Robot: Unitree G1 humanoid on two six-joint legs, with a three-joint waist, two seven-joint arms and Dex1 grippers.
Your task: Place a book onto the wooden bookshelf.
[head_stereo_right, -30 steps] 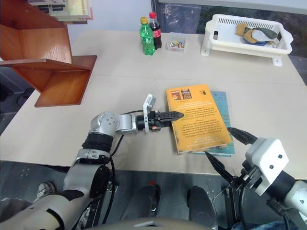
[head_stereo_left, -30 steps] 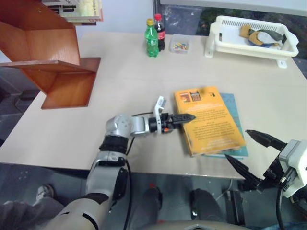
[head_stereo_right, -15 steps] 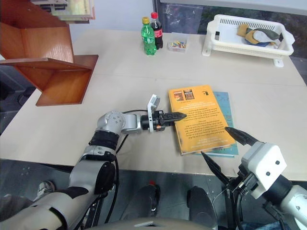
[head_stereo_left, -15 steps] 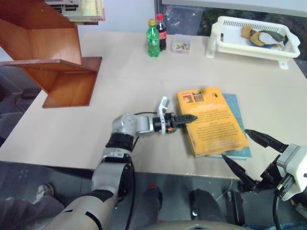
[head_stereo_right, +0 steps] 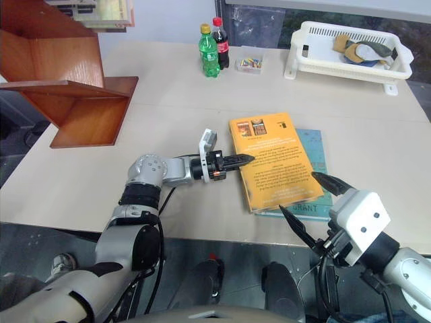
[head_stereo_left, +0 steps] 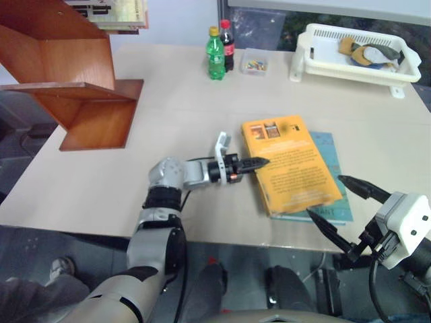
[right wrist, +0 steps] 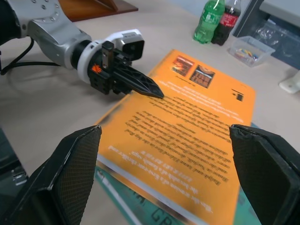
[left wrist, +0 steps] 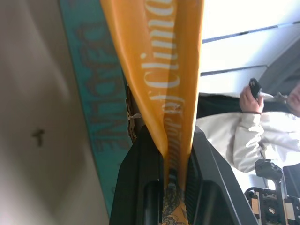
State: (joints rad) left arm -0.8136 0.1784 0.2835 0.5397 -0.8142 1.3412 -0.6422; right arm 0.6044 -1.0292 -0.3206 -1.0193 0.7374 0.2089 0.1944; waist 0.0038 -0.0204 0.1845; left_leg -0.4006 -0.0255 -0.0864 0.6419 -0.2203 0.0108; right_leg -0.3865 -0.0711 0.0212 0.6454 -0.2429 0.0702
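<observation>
1. Left gripper [head_stereo_left: 259, 162] is clamped on the spine edge of the book [head_stereo_left: 294, 165]. The left wrist view shows the orange spine pinched between the two black fingers [left wrist: 140, 178].
2. The book lies flat on the worktop [head_stereo_left: 188, 108], on top of a teal-blue book [head_stereo_left: 331, 176] that shows along its right side and near end.
3. Right gripper [head_stereo_left: 342, 208] hangs just off the worktop's near edge, jaws spread wide and empty, facing the book's near corner.
4. The wooden bookshelf [head_stereo_left: 74, 81] stands at the far left corner, well apart from the book. Books [head_stereo_left: 114, 12] sit on its upper board.
5. Step in hand, as I judge it: lift the book off the teal one. The pinch is narrow and on one edge, so a thick book may sag or twist.
6. Advice: raise slowly, keep the spine level, and bring the right gripper under the free edge for support before carrying left. Watch that the teal book does not drag along.
</observation>
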